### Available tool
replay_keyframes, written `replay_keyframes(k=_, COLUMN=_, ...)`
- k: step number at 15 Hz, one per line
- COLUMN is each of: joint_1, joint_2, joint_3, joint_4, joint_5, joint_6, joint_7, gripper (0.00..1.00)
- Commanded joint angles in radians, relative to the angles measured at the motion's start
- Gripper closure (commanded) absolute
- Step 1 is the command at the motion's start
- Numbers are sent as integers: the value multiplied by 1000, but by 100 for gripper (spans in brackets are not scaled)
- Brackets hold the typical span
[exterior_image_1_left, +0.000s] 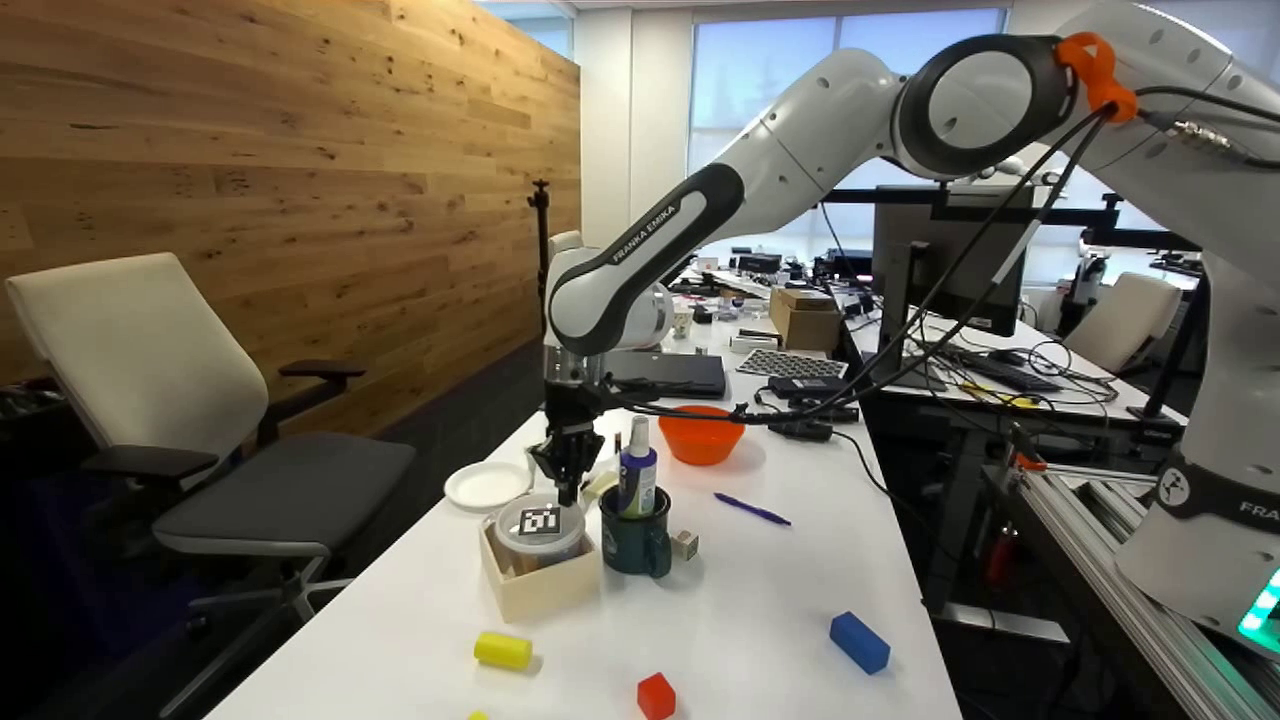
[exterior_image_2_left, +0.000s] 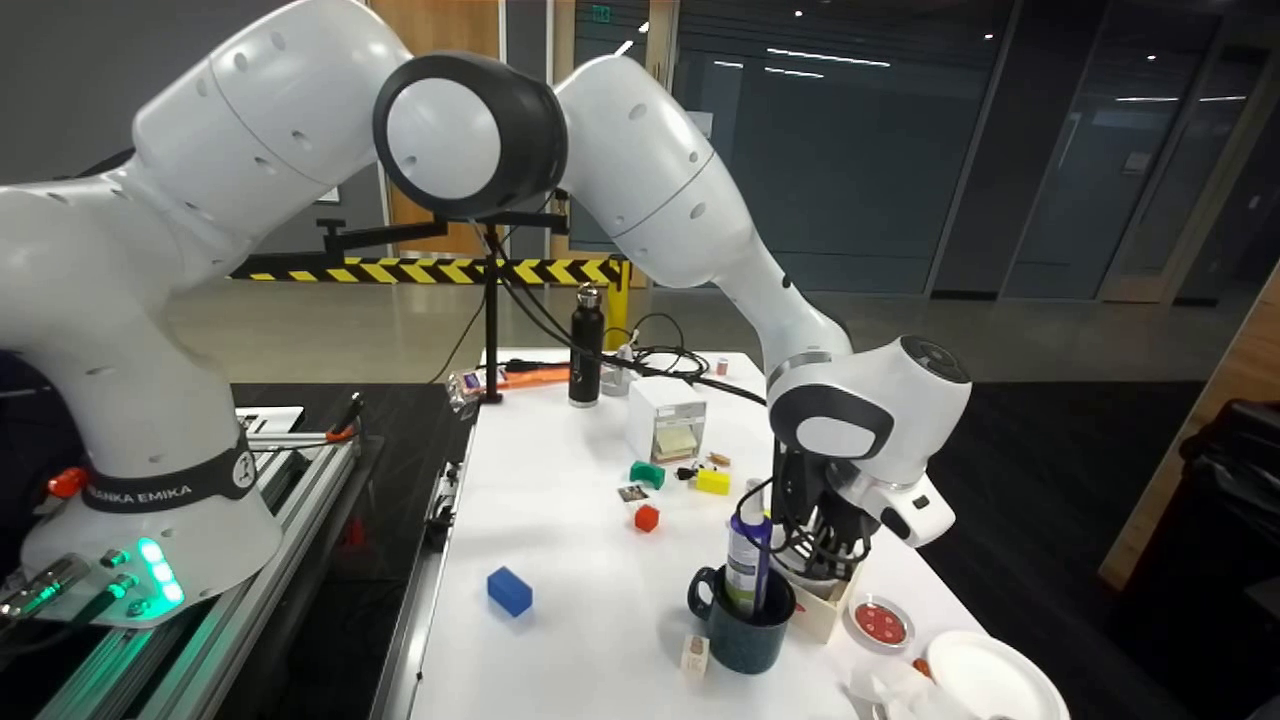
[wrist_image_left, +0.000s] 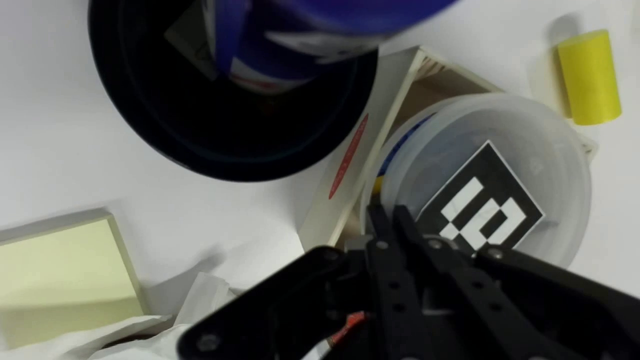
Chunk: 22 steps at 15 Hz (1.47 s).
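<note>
Your gripper (wrist_image_left: 390, 212) reaches down to the edge of the lidded tub (exterior_image_1_left: 545, 548). In the wrist view your jaws are drawn together to a thin slit right at the rim of its lid (wrist_image_left: 540, 165); whether they pinch that rim or only stand against it, you cannot tell. The tub sits inside an open cream box (exterior_image_1_left: 552, 592), its lid above the box walls, with a black-and-white marker (wrist_image_left: 482, 205) facing up.

Just beside the tub you have a dark green mug (exterior_image_1_left: 627, 545), with a purple spray bottle (exterior_image_1_left: 637, 485) standing in it. On the side of the mug away from the tub, a small pale cube (exterior_image_1_left: 685, 545) rests on the worktop (exterior_image_1_left: 760, 620). You see a yellow cylinder (exterior_image_1_left: 503, 651) and a white plate (exterior_image_1_left: 487, 486) near the tub, on opposite sides of it. Farther from the tub than the mug is an orange bowl (exterior_image_1_left: 702, 442), and a blue block (exterior_image_1_left: 860, 642) lies well apart from the tub.
</note>
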Motion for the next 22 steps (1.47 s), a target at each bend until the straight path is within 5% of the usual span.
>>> replay_keyframes(k=1, joint_1=-14, joint_2=19, joint_3=14, joint_4=30, joint_5=30, joint_6=-17, joint_7=13, gripper=99)
replay_keyframes(k=22, joint_1=-20, joint_2=16, joint_3=14, joint_4=6, joint_5=34, joint_6=-11, joint_7=16, gripper=99)
